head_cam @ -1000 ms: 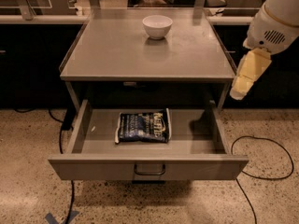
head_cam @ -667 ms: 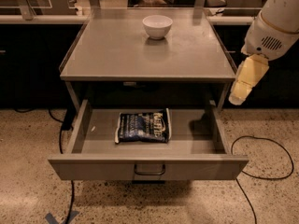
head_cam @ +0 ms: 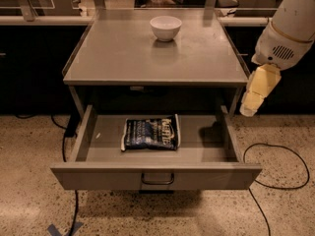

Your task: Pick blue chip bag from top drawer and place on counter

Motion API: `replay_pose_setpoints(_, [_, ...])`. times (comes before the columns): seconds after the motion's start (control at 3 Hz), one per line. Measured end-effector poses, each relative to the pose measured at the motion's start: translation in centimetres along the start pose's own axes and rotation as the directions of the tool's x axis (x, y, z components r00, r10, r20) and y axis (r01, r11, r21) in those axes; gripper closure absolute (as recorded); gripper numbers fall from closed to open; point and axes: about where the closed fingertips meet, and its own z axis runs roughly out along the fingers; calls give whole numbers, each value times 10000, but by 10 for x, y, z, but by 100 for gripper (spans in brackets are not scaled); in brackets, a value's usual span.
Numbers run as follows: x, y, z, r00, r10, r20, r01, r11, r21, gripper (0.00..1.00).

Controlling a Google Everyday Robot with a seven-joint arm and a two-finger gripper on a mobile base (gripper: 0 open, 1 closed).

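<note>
**Bag in open drawer, gripper off to the right**

The top drawer (head_cam: 98,176) is seen pulled fully out below the counter (head_cam: 123,58). The blue chip bag (head_cam: 150,133) is laid flat on the drawer floor, roughly centred left to right and nearer the back than the front panel. It is apart from both side walls, with its lettering facing up. A small dark bar handle (head_cam: 157,179) is fixed at the middle of the front panel.

The gripper (head_cam: 248,108) is held in the air past the counter's right front corner. It is pointed down and slightly left, above the drawer's right wall and well apart from the bag. Whether it is open or closed cannot be told from this angle. The white arm housing (head_cam: 290,28) is seen above it at the upper right. A dark shadow (head_cam: 212,132) is cast on the drawer floor at the right.

A white bowl (head_cam: 166,27) is set upright on the counter near its back edge, about centred. A black cable (head_cam: 275,183) is looped on the speckled floor (head_cam: 29,200) at the right. Dark cabinets (head_cam: 29,68) are seen on both sides.
</note>
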Motion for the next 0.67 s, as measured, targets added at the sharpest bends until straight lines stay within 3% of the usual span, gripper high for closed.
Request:
replay_pose_setpoints(0.33, [6,-10,2,9994,302,138,-299,9993,-240,0])
replay_pose_setpoints(0.67, [15,-14,19,9974,579,419,-524,9911,-1224,0])
